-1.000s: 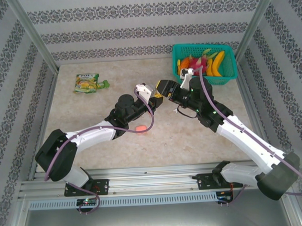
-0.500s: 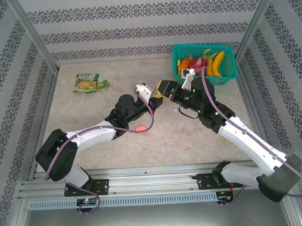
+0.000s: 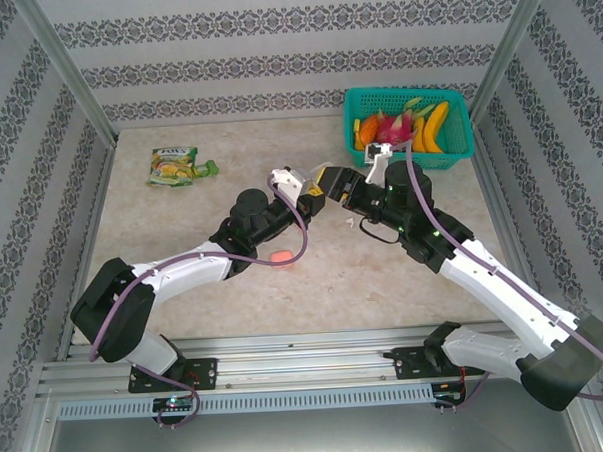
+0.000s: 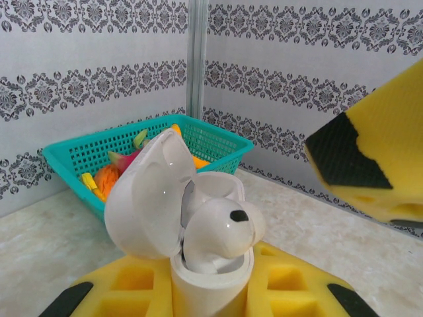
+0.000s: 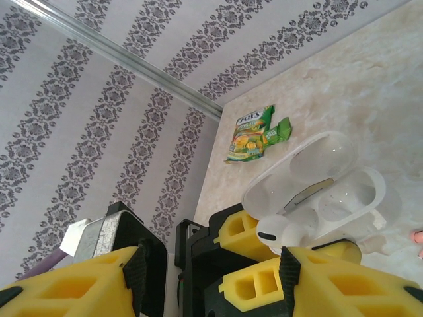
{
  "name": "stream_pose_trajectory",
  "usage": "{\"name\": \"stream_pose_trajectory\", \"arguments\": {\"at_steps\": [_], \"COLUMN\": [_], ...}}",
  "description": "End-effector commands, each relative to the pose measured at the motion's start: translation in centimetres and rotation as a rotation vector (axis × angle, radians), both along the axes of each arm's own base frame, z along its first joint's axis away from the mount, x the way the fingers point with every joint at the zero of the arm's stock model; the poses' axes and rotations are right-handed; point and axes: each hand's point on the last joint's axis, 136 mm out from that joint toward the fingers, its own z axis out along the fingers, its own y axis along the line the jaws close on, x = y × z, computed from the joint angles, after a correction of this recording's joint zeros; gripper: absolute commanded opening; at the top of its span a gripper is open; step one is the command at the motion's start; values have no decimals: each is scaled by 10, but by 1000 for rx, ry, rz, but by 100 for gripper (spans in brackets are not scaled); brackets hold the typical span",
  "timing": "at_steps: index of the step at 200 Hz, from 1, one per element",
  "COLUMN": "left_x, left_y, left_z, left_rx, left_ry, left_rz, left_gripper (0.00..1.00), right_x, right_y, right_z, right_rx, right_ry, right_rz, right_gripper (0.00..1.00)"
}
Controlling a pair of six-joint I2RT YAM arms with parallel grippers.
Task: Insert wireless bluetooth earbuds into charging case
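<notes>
- Lying on the pale, marbled counter [image 3: 182,231], nearer the arm bases than the charging case [image 4: 211,271], is a small rounded pink piece [image 3: 280,257]; it is too small to tell more.
- The charging case is glossy white plastic with rounded corners. It stands upright and clear of the counter, and its domed lid is hinged back to the left in the left wrist view.
- The left pincer [image 4: 210,300] has blocky yellow fingers with black patches and is pinched tight on the case's lower body, one finger on each side.
- One white earbud [image 4: 221,228], smooth and bulbous with a small dark spot, rests across the case's open mouth. It is tilted and not seated down in its well.
- The right pincer [image 5: 211,264], the same yellow and black, is spread apart just beside the case. It grips nothing, and one finger hangs above and to the right of the earbud without touching it.
- Beyond the case to the left, a crinkled green and yellow snack packet [image 3: 176,165] lies flat.
- Beyond the case to the right sits a teal plastic mesh basket [image 4: 73,158] with colourful toy fruit inside.
</notes>
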Motion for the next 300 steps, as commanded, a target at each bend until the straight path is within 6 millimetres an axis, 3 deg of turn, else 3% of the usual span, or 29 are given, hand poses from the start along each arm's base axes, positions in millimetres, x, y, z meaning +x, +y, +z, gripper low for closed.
{"name": "stream_pose_trajectory", "arguments": {"at_steps": [1,167,300], "left_x": [2,-2,-3], "left_y": [2,3,1], "left_z": [15,20,15], "left_rx": [-38,-47,-49], "left_ry": [-40,-50,-33], "left_rz": [-2,-16,-24], "left_gripper": [0,0,0], "right_x": [-1,21,33], "right_y": [7,14,14], "right_z": [0,-3,20], "right_rx": [15,-4,22], "right_ry": [-4,-4,-43], "right_rz": [22,5,-4], "right_gripper": [58,58,58]}}
